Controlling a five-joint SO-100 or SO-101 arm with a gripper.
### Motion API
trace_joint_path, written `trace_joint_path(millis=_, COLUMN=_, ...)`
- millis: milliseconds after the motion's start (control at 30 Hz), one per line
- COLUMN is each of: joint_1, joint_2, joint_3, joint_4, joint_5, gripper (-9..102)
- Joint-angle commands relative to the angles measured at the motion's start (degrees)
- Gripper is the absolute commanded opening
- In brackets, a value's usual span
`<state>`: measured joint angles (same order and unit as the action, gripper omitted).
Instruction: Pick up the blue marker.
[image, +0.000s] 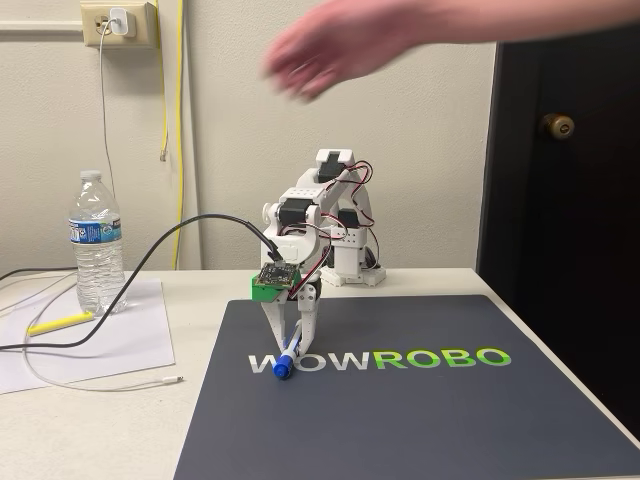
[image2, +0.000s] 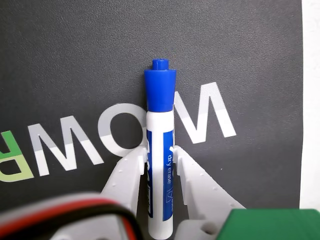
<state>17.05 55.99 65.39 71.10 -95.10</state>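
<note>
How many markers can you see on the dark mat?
1. The blue marker lies on the dark mat over the white letters, between the gripper fingers. A yellow stick lies on the paper, off the mat.

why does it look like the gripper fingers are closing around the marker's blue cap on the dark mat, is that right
Not the cap. In the wrist view the gripper has its fingers on either side of the blue marker at its white barrel; the blue cap sticks out beyond the fingertips. The rest holds: it lies on the dark mat.

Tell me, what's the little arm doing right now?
Gripper down on the mat, fingers closed around the blue marker. Marker lies on the mat. A person's hand hovers above, blurred.
</note>
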Motion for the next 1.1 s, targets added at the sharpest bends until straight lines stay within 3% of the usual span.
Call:
trace_joint_path(millis=0, joint_1=0.4, joint_2=1.5, joint_3=-1.8, joint_4=0.2, joint_5=1.2, gripper=7)
trace_joint_path(millis=667, joint_1=-2.5, joint_2=6.2, joint_3=-2.5, joint_4=3.2, joint_5=8.8, gripper=7)
trace_joint_path(millis=833, joint_1=-3.1, joint_2=5.7, joint_3=-2.5, joint_4=2.6, joint_5=10.3, gripper=1)
trace_joint_path(millis=1067, joint_1=-3.2, joint_2=5.8, joint_3=-2.5, joint_4=2.7, joint_5=11.1, gripper=0)
